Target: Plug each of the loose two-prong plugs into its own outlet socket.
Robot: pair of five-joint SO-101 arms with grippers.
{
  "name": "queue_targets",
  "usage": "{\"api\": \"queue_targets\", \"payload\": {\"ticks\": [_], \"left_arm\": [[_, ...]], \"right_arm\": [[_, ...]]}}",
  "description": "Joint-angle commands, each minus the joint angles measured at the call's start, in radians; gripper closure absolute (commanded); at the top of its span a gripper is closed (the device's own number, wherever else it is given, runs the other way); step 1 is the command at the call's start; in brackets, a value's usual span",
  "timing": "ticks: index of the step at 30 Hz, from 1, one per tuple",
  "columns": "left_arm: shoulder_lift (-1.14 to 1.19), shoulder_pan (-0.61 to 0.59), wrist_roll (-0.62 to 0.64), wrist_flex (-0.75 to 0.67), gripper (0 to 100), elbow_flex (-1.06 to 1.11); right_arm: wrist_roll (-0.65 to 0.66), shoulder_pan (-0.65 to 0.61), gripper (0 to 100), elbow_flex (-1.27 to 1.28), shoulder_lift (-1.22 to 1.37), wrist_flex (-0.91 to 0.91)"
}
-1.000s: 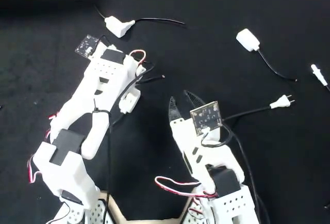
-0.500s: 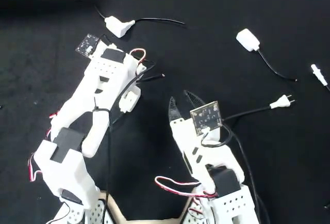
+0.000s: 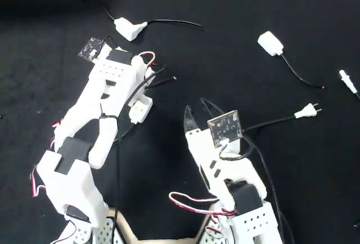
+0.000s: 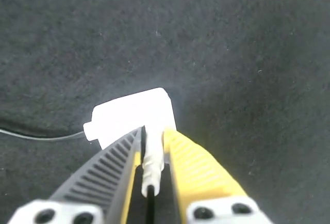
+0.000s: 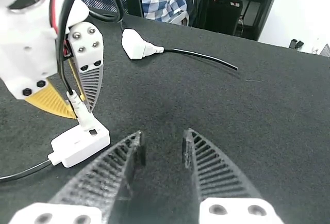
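Plug (image 4: pixel 152 164) is clamped in the left gripper (image 4: pixel 153 132), jaws pinched tight on its white body, black cord running back between them. Plug stands over the white socket (image 4: pixel 129 115), tip meeting the socket's top face (can't tell how far the prongs are in). Everything below is placed relative to that socket.

- Socket lies flat on the black counter (image 3: pixel 225 30), thin cable running off one end.
- Right gripper (image 3: pixel 196 106) sits near the socket on the robot's right, low over the counter, jaws moderately apart and holding nothing.
- Second socket (image 3: pixel 129 28) is well beyond it toward the far edge, black cable trailing off to the right.
- Third socket (image 3: pixel 270 43) is well apart to the far right, with its own cable.
- Loose plug (image 3: pixel 307 109) lies flat well to the right, past the right gripper, prongs pointing away from the socket.
- Another small white plug end (image 3: pixel 347 81) lies farther out, at the counter's right edge (too small to tell more).
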Motion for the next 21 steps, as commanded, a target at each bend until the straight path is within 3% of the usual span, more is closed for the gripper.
{"api": "queue_targets", "payload": {"ticks": [1, 21], "left_arm": [[-0.003, -0.022, -0.002, 0.017, 97, -0.021], [-0.003, -0.035, -0.031, -0.005, 97, -0.067]], "right_arm": [[-0.011, 0.014, 86.1, -0.004, -0.084, -0.002], [-0.011, 0.014, 86.1, -0.004, -0.084, -0.003]]}}
